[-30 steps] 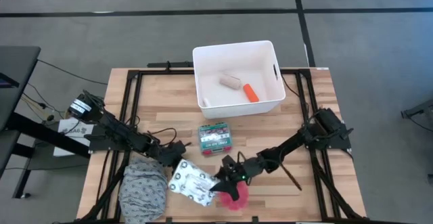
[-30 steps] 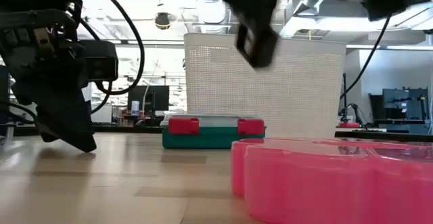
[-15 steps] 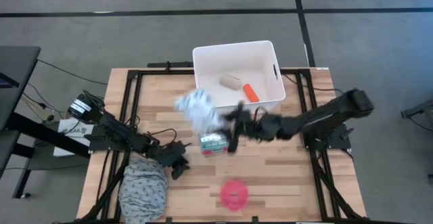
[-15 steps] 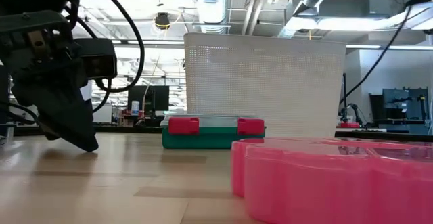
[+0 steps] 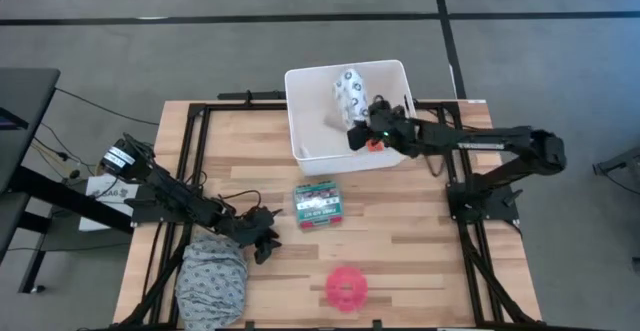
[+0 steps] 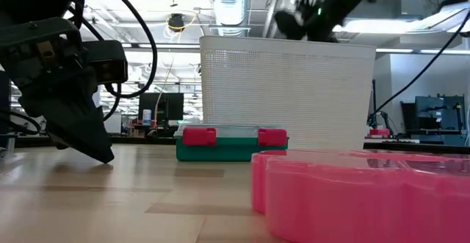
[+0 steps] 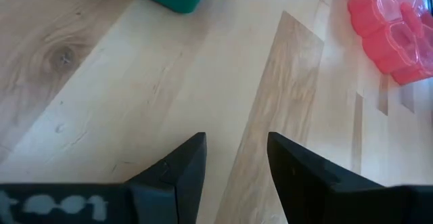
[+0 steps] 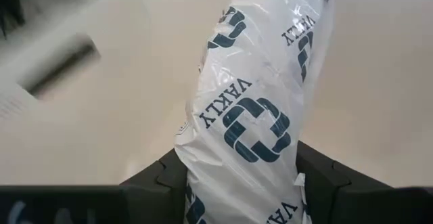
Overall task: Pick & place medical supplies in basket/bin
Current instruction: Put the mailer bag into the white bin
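Note:
My right gripper (image 5: 362, 133) reaches from the table's right over the white bin (image 5: 297, 121) and is shut on the white packet with dark print (image 5: 349, 93). An orange tube (image 5: 376, 144) peeks out beside the gripper on the bin's floor; the beige roll is hidden. The green-and-red box (image 5: 317, 204) lies flat in front of the bin. The pink round disc (image 5: 346, 287) lies near the table's near edge. My left gripper (image 5: 262, 244) is open and low over the wood, left of the box and beside the grey cloth bundle (image 5: 212, 279). My right gripper pinches the packet between its two fingers (image 8: 162, 176) at one end (image 8: 247, 163) of the crinkled bag. The fingers come about level from the table's right. The packet sticks out beyond the fingertips, lifted clear above the bin's inside.
The bin's perforated wall (image 6: 286, 89) stands behind the box (image 6: 231, 142), and the pink disc (image 6: 360, 191) sits close to the low camera. Bare wood lies between box and disc (image 7: 389, 21). A black frame runs on top along the table's edges.
My right gripper has lifted the packet off the table beside the pink disc, carried it up and toward the far edge past the green box, and now holds it over the bin. The packet is lifted clear. The disc and the box have stayed where they were.

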Robot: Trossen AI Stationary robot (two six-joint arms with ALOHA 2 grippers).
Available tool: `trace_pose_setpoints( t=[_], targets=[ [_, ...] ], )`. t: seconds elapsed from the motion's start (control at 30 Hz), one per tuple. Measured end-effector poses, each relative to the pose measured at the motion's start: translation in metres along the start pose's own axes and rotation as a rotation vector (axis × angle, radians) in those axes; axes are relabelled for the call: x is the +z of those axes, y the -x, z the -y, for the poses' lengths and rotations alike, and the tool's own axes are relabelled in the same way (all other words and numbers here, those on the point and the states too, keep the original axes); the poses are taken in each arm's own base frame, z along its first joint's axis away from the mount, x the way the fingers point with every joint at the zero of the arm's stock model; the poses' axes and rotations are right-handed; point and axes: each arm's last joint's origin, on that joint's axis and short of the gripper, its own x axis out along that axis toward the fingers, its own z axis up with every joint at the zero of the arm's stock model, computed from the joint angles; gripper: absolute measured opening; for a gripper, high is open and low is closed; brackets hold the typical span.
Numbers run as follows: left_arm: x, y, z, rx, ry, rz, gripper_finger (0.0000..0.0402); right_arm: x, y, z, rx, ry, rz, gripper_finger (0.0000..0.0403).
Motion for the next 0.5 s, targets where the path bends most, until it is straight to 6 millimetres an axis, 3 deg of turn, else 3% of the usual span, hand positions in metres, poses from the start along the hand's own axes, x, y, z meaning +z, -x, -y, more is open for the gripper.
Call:
trace_pose_setpoints(
  t=[0.27, 0.5],
  targets=[
    [0.000, 0.000, 0.000, -0.002, -0.010, 0.001, 0.0151, -0.031, -0.064, 0.013, -0.094, 0.002, -0.189, 0.0171],
    [0.000, 0.000, 0.000, -0.001, -0.027, -0.001, 0.0151, -0.043, -0.082, 0.015, -0.089, 0.035, -0.259, 0.0208]
  ],
)
